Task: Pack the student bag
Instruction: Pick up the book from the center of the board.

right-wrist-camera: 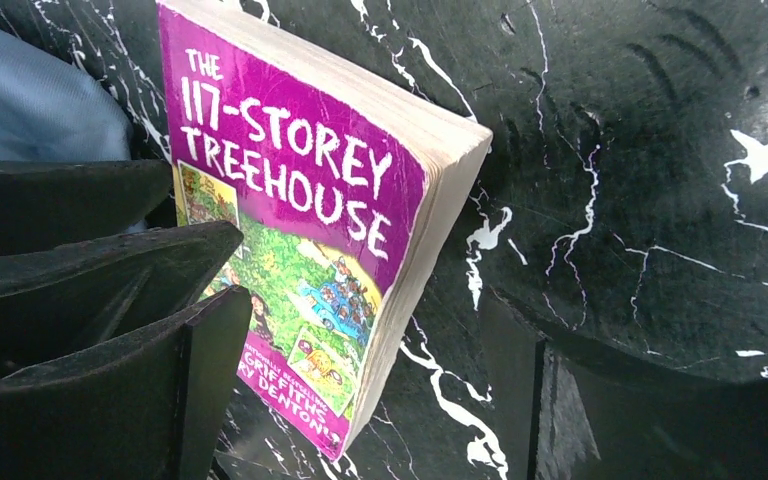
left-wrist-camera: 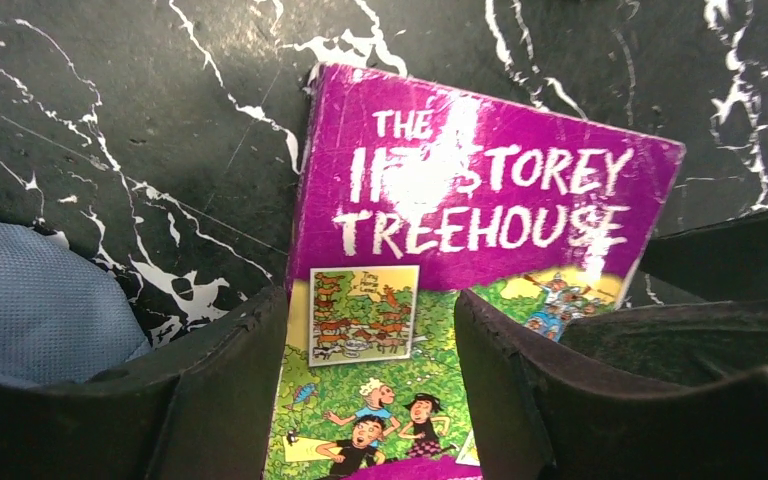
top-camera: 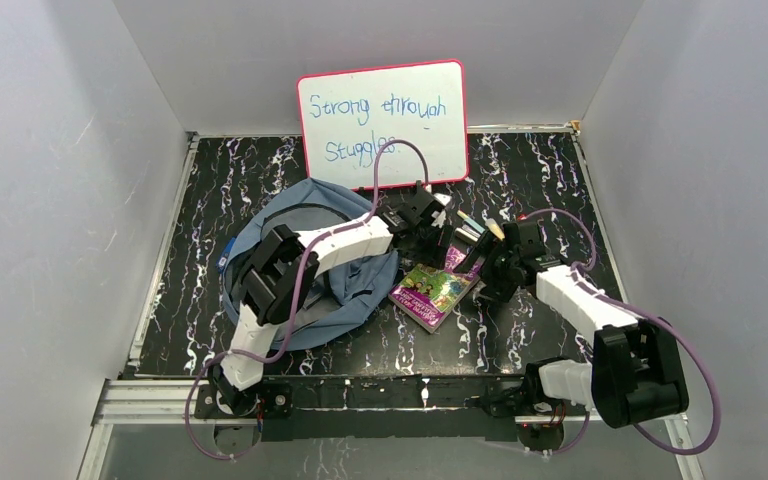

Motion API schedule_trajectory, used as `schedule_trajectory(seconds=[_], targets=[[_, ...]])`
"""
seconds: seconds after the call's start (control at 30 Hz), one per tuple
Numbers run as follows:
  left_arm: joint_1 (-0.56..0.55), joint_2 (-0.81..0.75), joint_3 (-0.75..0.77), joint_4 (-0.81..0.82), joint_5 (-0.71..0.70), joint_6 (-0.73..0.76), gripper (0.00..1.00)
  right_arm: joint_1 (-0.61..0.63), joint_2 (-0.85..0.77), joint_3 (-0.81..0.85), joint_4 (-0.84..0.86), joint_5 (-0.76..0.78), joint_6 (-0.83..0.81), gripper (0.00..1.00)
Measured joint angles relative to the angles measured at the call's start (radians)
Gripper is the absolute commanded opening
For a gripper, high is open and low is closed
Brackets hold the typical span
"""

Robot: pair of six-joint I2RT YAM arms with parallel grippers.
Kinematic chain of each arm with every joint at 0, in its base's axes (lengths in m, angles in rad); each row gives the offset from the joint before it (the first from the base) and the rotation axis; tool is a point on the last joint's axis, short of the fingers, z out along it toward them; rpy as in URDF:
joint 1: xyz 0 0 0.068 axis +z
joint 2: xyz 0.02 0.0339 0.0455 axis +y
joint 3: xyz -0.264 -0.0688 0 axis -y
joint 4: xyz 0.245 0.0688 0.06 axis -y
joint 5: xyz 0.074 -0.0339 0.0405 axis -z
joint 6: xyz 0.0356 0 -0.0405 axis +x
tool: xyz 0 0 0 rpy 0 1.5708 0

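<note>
The student bag (top-camera: pixel 310 285), a floppy grey-blue backpack, lies on the table's left-centre under my left arm; its fabric shows in the left wrist view (left-wrist-camera: pixel 30 310) and the right wrist view (right-wrist-camera: pixel 30 100). A purple paperback, "The 117-Storey Treehouse" (top-camera: pixel 435 290), lies on the table just right of the bag. My left gripper (top-camera: pixel 438 242) hovers over the book's cover (left-wrist-camera: pixel 480 190), open and empty (left-wrist-camera: pixel 370 385). My right gripper (top-camera: pixel 482 265) is open at the book's right edge (right-wrist-camera: pixel 290 210); the page edge lies between its fingers (right-wrist-camera: pixel 370 400).
A pink-framed whiteboard (top-camera: pixel 385 125) leans on the back wall. Some small pen-like items (top-camera: pixel 475 225) lie behind the book between the two grippers. A small blue object (top-camera: pixel 225 262) sits at the bag's left edge. White walls enclose the black marbled table (top-camera: pixel 550 170).
</note>
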Motion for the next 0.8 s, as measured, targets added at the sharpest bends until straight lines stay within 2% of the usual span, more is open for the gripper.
schedule_trajectory(seconds=[0.13, 0.3, 0.43, 0.57, 0.67, 0.73, 0.77, 0.8], targets=[[0.001, 0.007, -0.039, 0.027, 0.014, 0.000, 0.54, 0.000, 0.039, 0.001, 0.019, 0.005, 0.013, 0.88], [0.002, -0.010, -0.098, 0.088, 0.040, -0.014, 0.45, 0.000, 0.083, 0.001, 0.026, 0.010, 0.032, 0.78], [0.003, -0.024, -0.143, 0.139, 0.088, -0.032, 0.43, 0.000, 0.114, 0.007, 0.034, 0.008, 0.053, 0.71], [0.009, -0.040, -0.180, 0.176, 0.108, -0.043, 0.43, -0.006, 0.124, 0.008, 0.029, 0.018, 0.058, 0.48], [0.010, -0.052, -0.202, 0.190, 0.113, -0.047, 0.43, -0.011, 0.125, 0.007, 0.034, 0.026, 0.056, 0.19], [0.011, -0.063, -0.216, 0.195, 0.112, -0.051, 0.45, -0.013, 0.114, 0.007, 0.045, 0.022, 0.044, 0.04], [0.012, -0.069, -0.225, 0.201, 0.112, -0.055, 0.48, -0.013, 0.108, 0.007, 0.047, 0.019, 0.031, 0.00], [0.013, -0.078, -0.239, 0.210, 0.114, -0.062, 0.55, -0.013, 0.098, 0.005, 0.050, 0.015, 0.014, 0.00]])
